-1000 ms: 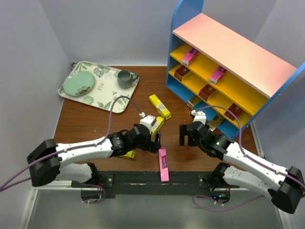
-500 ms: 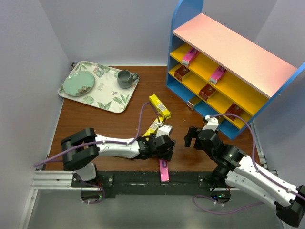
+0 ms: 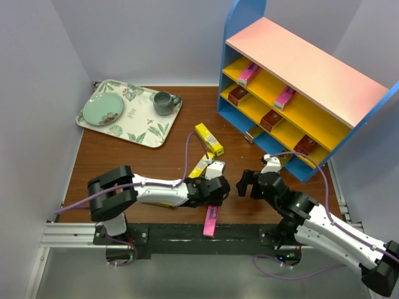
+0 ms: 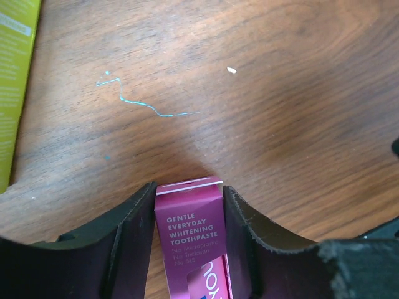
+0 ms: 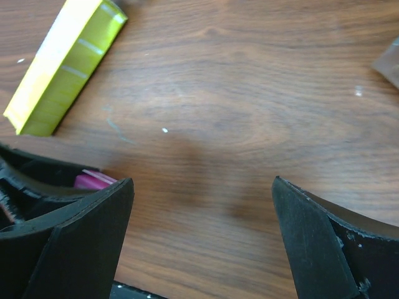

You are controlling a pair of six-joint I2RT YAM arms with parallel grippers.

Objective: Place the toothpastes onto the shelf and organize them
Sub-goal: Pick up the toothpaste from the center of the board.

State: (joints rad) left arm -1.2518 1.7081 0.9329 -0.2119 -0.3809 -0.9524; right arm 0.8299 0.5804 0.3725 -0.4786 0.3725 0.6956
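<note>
A bright pink toothpaste carton [image 3: 210, 221] [image 4: 190, 230] lies at the table's near edge. My left gripper [image 3: 215, 198] [image 4: 189, 185] is shut on its far end, one finger pressed to each side. Two yellow toothpastes [image 3: 209, 138] [image 3: 201, 165] lie mid-table, and one [image 5: 65, 68] shows in the right wrist view. My right gripper [image 3: 246, 182] [image 5: 202, 180] hangs open over bare wood just right of the left one, holding nothing. The shelf [image 3: 305, 62] stands at the back right with pink cartons [image 3: 248, 73] and dark red cartons [image 3: 270, 119] on its yellow boards.
A floral tray [image 3: 138, 129] with a green plate [image 3: 103, 109] and a grey cup [image 3: 163, 103] sits at the back left. Another yellow carton [image 3: 165, 202] lies partly under the left arm. Walls close in the table on both sides.
My left gripper moved right onto the pink carton and closed on it; the carton's near end swung left. My right arm shifted only a little.
</note>
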